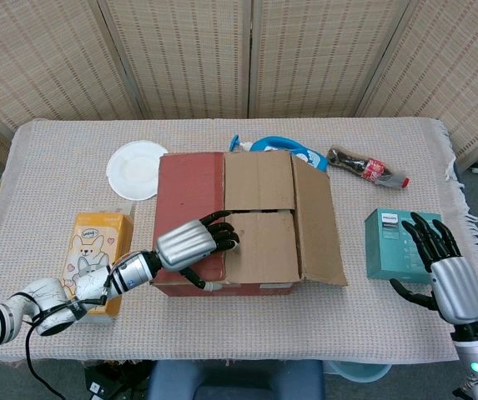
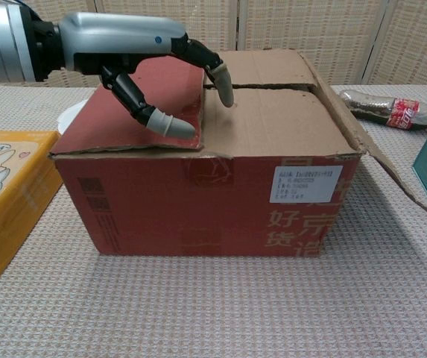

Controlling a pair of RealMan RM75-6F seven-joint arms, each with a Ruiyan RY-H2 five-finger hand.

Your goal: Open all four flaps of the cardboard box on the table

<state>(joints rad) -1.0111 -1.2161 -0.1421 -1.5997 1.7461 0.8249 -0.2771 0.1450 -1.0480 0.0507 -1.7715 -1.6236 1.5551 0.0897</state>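
The cardboard box [image 1: 247,283] stands mid-table. Its red left flap [image 1: 190,208] lies flat on top, two brown inner flaps [image 1: 259,250] lie closed, and the right flap [image 1: 318,221] hangs partly open, sloping outward. My left hand [image 1: 195,244] hovers over the red flap's inner edge near the box's front. In the chest view the left hand [image 2: 138,48] has its fingers spread; one fingertip [image 2: 224,82] reaches past the flap edge [image 2: 202,104] and the thumb lies low over the red flap. It holds nothing. My right hand [image 1: 443,273] is open at the right table edge.
A yellow tissue box [image 1: 97,254] sits left of the cardboard box, under my left forearm. A white plate [image 1: 136,169] lies at the back left. A blue bottle [image 1: 284,148] and a cola bottle [image 1: 368,168] lie behind. A teal box [image 1: 393,243] stands beside my right hand.
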